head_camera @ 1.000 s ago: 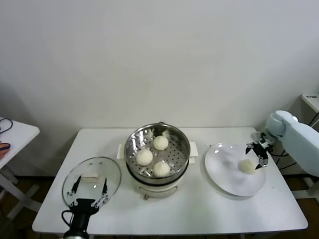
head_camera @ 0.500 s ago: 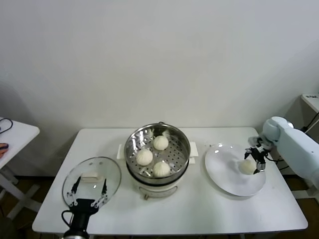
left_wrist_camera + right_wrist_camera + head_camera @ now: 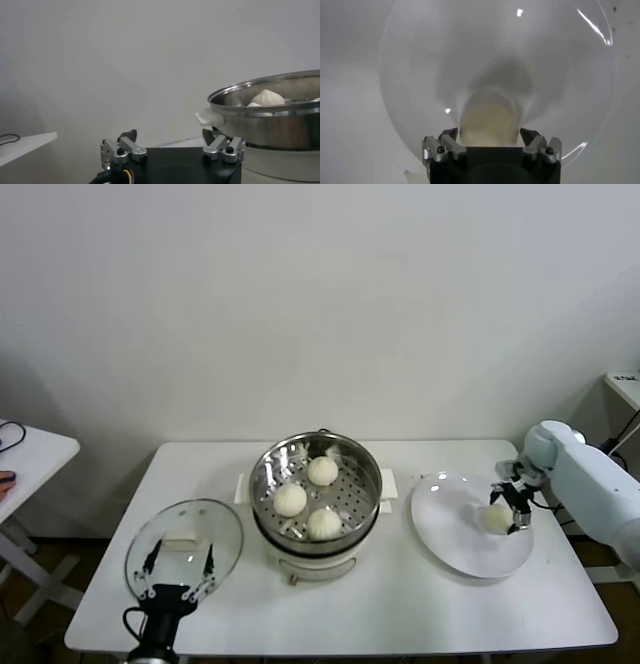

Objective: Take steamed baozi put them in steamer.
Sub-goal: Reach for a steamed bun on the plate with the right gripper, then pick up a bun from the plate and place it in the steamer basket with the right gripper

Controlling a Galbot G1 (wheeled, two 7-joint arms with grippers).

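The steel steamer [image 3: 268, 506] stands mid-table with three steamed baozi on its perforated tray [image 3: 322, 471] [image 3: 290, 500] [image 3: 323, 524]. One more baozi [image 3: 495, 519] lies on the white plate [image 3: 450, 534] to the right. My right gripper [image 3: 504, 509] is down over it, open, with a finger close on each side. The right wrist view shows that baozi [image 3: 487, 120] filling the space between the right gripper's [image 3: 489, 134] fingers. My left gripper [image 3: 178, 569] waits open at the table's front left, empty; in its wrist view the left gripper [image 3: 170, 136] faces the wall, with the steamer [image 3: 280, 125] off to the right.
A round glass lid [image 3: 184, 544] with a white handle lies flat at the front left, just beyond the left gripper. A small side table [image 3: 30, 454] stands off to the left. The wall runs behind the table.
My right gripper has moved down to straddle the plate's baozi. The left arm and the steamer's baozi have not moved.
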